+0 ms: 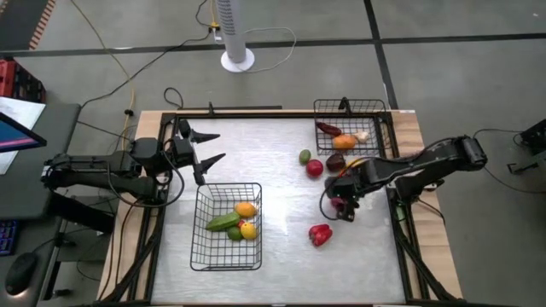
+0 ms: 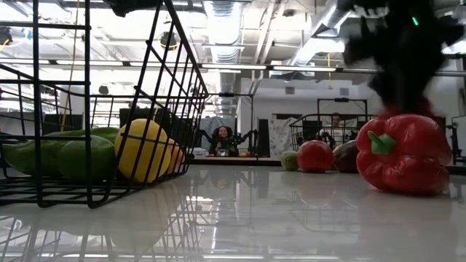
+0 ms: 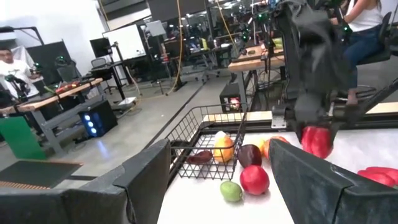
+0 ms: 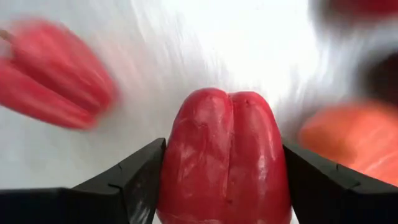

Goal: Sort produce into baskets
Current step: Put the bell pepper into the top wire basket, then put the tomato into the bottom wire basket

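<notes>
A red pepper (image 4: 227,155) sits between the right pincer's (image 1: 343,205) two fingers, pinched on both sides, just above the surface (image 1: 281,256). Another red pepper (image 1: 320,234) lies near it. One basket (image 1: 227,226) holds green and yellow produce; the far basket (image 1: 350,126) holds more. The left pincer (image 1: 207,147) hovers spread by the near basket.
</notes>
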Tool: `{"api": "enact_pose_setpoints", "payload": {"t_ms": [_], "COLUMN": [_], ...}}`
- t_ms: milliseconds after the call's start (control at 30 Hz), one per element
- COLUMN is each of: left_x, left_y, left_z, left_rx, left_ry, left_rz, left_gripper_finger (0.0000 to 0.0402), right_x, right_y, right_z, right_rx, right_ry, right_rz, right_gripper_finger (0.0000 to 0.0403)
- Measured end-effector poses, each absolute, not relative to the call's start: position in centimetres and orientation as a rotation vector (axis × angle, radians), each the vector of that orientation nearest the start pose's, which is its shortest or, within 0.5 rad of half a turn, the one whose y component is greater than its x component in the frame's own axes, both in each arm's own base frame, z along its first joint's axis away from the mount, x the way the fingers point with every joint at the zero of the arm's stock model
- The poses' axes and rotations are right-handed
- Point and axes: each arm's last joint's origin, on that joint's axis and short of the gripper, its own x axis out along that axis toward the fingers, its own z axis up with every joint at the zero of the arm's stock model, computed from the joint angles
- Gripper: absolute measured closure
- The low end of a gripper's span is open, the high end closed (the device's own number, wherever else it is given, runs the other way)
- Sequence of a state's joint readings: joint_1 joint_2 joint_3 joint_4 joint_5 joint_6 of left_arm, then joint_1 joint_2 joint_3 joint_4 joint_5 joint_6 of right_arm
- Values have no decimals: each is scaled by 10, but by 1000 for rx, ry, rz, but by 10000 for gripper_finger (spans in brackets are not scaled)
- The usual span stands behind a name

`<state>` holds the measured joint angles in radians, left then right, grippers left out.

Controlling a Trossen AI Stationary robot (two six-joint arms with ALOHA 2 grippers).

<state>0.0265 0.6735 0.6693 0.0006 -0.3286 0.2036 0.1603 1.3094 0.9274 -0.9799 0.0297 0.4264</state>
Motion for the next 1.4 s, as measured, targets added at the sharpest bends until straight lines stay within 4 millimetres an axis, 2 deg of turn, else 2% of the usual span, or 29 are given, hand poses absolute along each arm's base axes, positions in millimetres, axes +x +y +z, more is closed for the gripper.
{"api": "enact_pose_setpoints", "payload": {"t_ms": [67,133,267,367,433,633,833,1000,1100,1233,1400], "left_x": [154,154,154,154,154,154,154,154,154,154,154], "left_y": [13,13,13,13,13,13,13,13,13,13,13], "left_z": [327,327,327,327,327,328,328,328,327,327,327], "left_rx": [203,203,198,198,198,201,201,202,203,211,205], "left_ry": [40,39,39,38,38,29,29,32,34,35,35], "left_rz": [354,354,352,347,347,348,347,346,346,346,346], "left_gripper_finger": [143,143,143,143,143,143,143,143,143,143,143], "right_x": [229,235,234,229,227,223,217,216,225,245,262], "right_y": [35,32,20,9,0,-38,-68,-75,-67,-44,-15], "right_z": [253,275,302,307,308,307,305,304,303,301,274], "right_rx": [169,70,-194,-358,-403,-340,-234,-181,-73,26,38], "right_ry": [1260,1164,1028,977,985,1082,1177,1187,1140,1001,962], "right_rz": [-174,-254,-599,-819,-900,-995,-994,-977,-830,-608,-446], "right_gripper_finger": [94,96,92,87,84,71,32,7,5,11,14]}}
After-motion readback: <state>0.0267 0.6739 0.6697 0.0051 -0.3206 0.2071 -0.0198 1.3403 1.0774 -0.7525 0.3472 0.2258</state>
